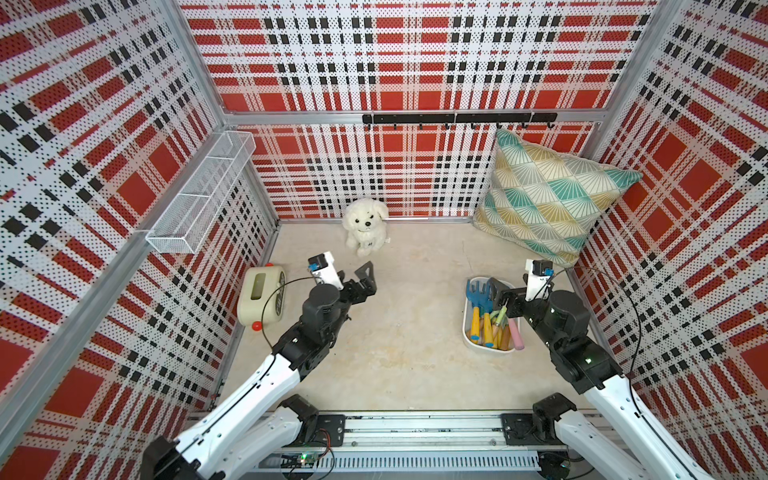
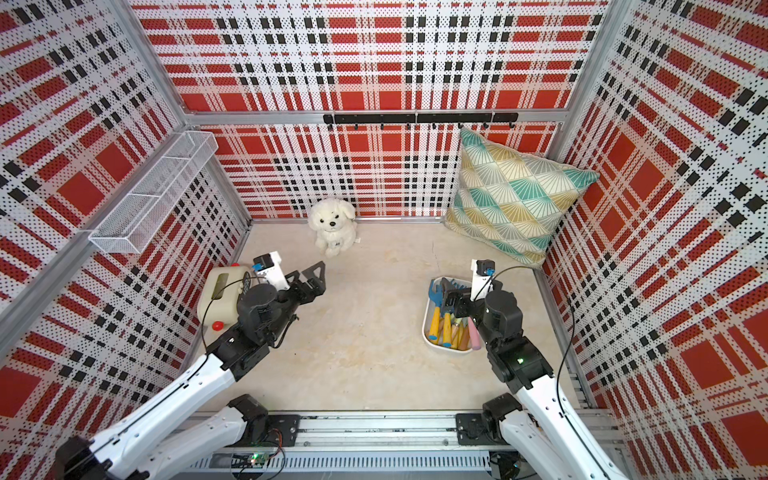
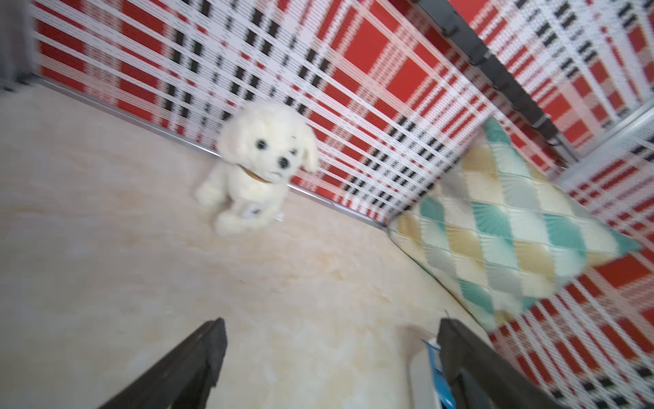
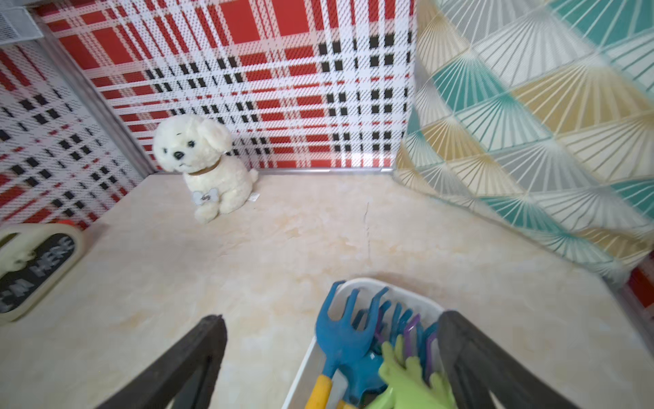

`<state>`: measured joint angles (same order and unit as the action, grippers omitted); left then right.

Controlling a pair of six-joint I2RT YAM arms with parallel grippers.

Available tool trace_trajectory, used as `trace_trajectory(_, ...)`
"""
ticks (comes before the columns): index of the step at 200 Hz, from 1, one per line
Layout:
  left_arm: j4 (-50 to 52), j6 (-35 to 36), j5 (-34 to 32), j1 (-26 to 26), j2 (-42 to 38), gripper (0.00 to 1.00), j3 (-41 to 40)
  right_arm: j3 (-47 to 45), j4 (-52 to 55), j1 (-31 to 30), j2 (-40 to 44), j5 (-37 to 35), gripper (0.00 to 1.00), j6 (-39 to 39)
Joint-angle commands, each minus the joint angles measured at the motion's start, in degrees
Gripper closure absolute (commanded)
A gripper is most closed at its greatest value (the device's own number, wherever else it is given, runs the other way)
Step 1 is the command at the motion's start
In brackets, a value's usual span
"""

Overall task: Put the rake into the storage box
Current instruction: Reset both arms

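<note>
The white storage box (image 1: 465, 328) (image 2: 426, 330) stands on the floor at the right. Several toy rakes lie in it, heads toward the back wall. A blue rake (image 1: 475, 293) (image 2: 435, 293) (image 4: 339, 340) with a yellow handle lies along its left side, next to green and purple ones. My right gripper (image 1: 496, 299) (image 2: 449, 297) (image 4: 332, 318) hovers open over the box's far end (image 4: 407, 294) and holds nothing. My left gripper (image 1: 368, 280) (image 2: 318, 280) (image 3: 332, 322) is open and empty above bare floor at mid-left. A sliver of the box (image 3: 421, 375) shows beside its finger.
A white plush dog (image 1: 365, 226) sits at the back wall. A teal-and-yellow pillow (image 1: 552, 195) leans in the back right corner. A cream gadget with a red knob (image 1: 262, 301) stands by the left wall, under a wire-mesh basket (image 1: 199, 199). A black hook rail (image 1: 457, 119) runs along the back wall.
</note>
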<state>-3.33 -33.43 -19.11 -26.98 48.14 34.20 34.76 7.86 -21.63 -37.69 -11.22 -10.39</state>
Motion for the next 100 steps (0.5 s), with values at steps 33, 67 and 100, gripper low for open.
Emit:
trace_trajectory(33, -19.4, 10.9, 10.5, 23.1, -5.1, 0.01, -16.6, -11.8, -24.8, 9.1, -2.7, -10.5, 0.00, 9.5)
trace_trajectory(67, -25.4, 14.3, 11.9, 33.2, -2.1, 0.01, -21.3, -19.1, -36.8, 19.8, -10.7, -5.8, 0.00, 3.0)
trace_trajectory(100, -28.7, 12.5, 15.6, 41.3, 1.9, 0.01, -23.6, -24.5, -54.6, 21.9, -22.8, -6.4, 0.00, 1.0)
